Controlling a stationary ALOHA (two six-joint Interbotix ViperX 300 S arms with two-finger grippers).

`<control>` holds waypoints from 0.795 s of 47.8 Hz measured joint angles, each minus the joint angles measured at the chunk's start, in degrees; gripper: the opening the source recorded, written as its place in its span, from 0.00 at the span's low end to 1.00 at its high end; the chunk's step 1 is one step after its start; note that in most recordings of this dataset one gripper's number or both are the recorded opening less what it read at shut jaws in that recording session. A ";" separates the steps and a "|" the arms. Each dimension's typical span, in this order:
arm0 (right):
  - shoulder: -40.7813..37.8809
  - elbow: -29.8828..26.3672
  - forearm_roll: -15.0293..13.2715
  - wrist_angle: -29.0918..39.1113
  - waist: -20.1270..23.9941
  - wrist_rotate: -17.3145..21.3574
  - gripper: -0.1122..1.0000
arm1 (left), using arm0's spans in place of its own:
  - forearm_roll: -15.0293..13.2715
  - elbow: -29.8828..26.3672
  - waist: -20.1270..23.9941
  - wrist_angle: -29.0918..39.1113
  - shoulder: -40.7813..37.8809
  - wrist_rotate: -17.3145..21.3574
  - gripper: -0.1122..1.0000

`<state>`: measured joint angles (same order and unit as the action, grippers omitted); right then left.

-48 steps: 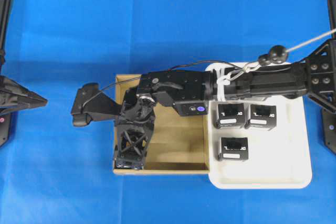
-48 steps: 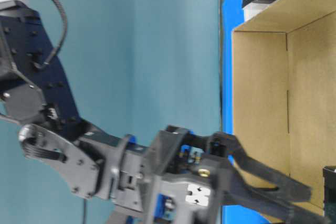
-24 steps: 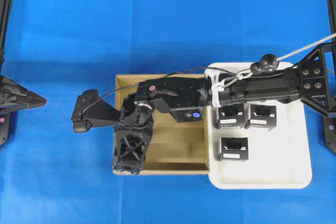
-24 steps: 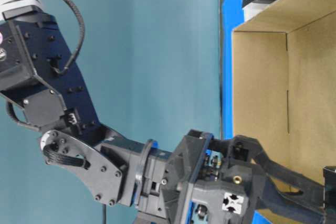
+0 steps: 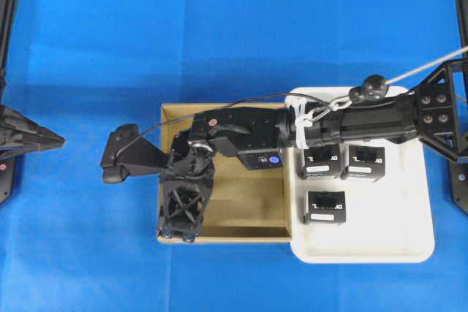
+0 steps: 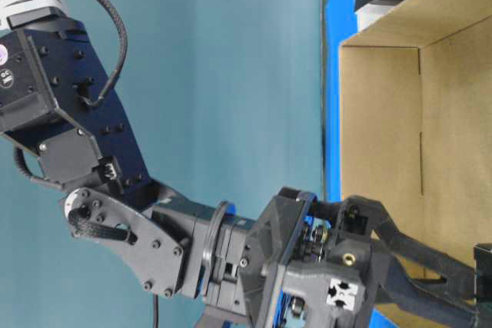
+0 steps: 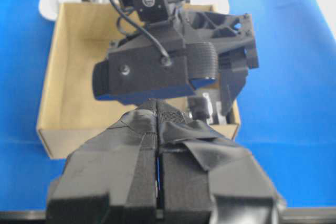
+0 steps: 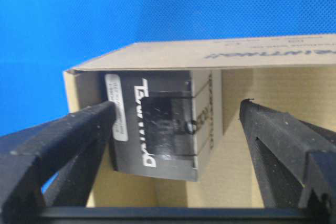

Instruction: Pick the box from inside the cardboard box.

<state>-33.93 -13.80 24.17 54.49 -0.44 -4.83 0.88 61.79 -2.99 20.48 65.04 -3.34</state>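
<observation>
Right gripper point(image 8: 176, 129) jaws wide apart, straddling the box point(image 8: 157, 124), nothing gripped yet from what I see. Box sits in a corner of the cardboard box point(image 5: 241, 206); contact looks unclear.

The right gripper point(image 8: 178, 129) points down with jaws spread wide (the left gripper point(image 7: 157, 145) sits closed).
</observation>
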 measured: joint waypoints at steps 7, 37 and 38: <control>0.26 0.35 -0.09 0.00 -0.97 -0.09 1.00 | 0.00 0.00 0.09 0.00 0.00 0.00 0.04; 0.62 0.53 -1.49 0.62 -5.71 -1.67 1.00 | 0.00 -0.09 0.09 0.00 0.35 0.00 0.04; 0.62 0.53 -1.49 0.62 -5.98 -1.67 1.00 | 0.00 -0.09 0.00 0.00 0.35 0.00 0.04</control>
<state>-33.31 -13.27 22.68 55.11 -6.42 -6.50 0.88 61.70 -2.99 20.48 65.39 -3.34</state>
